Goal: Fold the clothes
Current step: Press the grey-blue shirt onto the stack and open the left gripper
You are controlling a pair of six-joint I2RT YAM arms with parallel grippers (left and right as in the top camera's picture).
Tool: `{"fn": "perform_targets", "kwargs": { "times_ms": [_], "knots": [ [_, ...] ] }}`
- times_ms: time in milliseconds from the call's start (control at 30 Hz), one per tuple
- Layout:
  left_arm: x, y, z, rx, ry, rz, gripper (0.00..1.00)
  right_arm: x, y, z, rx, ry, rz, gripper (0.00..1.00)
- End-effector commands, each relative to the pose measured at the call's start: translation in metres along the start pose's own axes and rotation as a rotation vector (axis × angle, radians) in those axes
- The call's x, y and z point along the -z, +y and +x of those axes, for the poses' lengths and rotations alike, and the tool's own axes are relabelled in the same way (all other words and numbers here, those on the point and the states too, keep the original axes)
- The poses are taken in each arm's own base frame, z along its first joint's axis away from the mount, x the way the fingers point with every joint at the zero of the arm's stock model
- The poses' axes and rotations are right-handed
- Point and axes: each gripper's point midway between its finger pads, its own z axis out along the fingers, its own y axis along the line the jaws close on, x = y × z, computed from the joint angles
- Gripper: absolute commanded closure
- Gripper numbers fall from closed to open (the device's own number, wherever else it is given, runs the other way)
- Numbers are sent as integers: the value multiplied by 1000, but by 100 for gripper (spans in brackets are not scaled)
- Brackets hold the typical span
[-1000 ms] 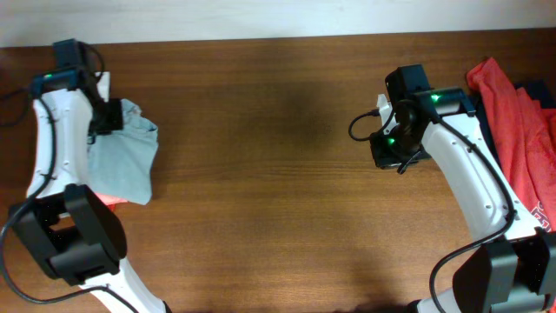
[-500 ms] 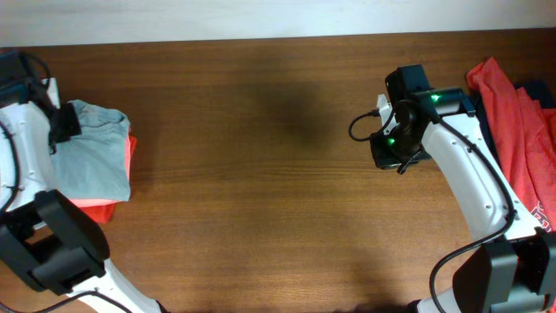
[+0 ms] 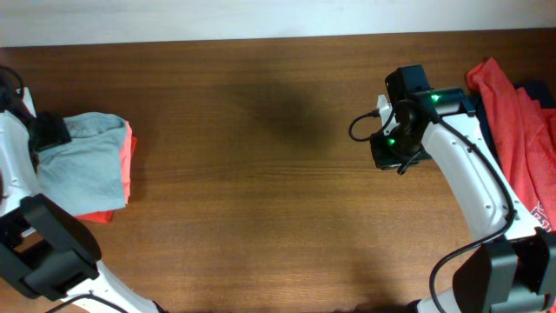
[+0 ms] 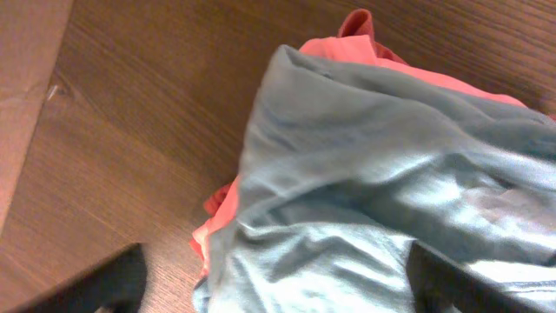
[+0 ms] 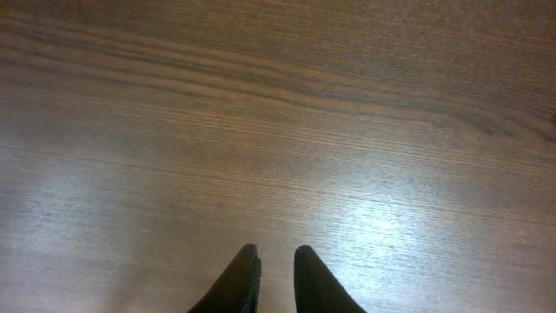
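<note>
**Clothes (image 3: 78, 174) piled at both ends of the brown wooden counter (image 3: 261, 191)**

A pale grey-blue cotton T-shirt (image 4: 391, 174) is seen folded at the left end of the counter, laid on top of a coral-orange shirt (image 3: 129, 165). The left end effector (image 4: 278, 291) is held wide open just over it, and nothing is gripped. The right end effector (image 5: 276, 278) is held almost closed over bare wood, with nothing between its fingers. A loose red shirt (image 3: 508, 113) and a navy one (image 3: 534, 91) are heaped at the right edge.

Pale grey-blue T-shirt (image 3: 82, 165) over a coral-orange one (image 3: 129, 161) on the dark brown, wood-grained table (image 3: 261, 200). At the table's right edge, a red shirt (image 3: 512, 130) with white print and a navy garment (image 3: 537, 94).
</note>
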Motion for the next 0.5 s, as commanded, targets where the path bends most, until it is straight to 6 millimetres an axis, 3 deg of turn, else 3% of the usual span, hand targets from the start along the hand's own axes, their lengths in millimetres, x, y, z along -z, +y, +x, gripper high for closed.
{"fn": "perform_targets", "kwargs": {
  "times_ms": [0, 133, 467],
  "knots": [
    [17, 10, -5, 26, -40, -15, 1, 4, -4, -1, 1, -7, 15, 80],
    [17, 7, -6, 25, -41, 3, 1, 4, -4, -1, 1, -7, 15, 80],
    [25, -43, -11, 18, -73, 297, 1, 4, -4, -1, 1, -7, 15, 80]
  ]
}}
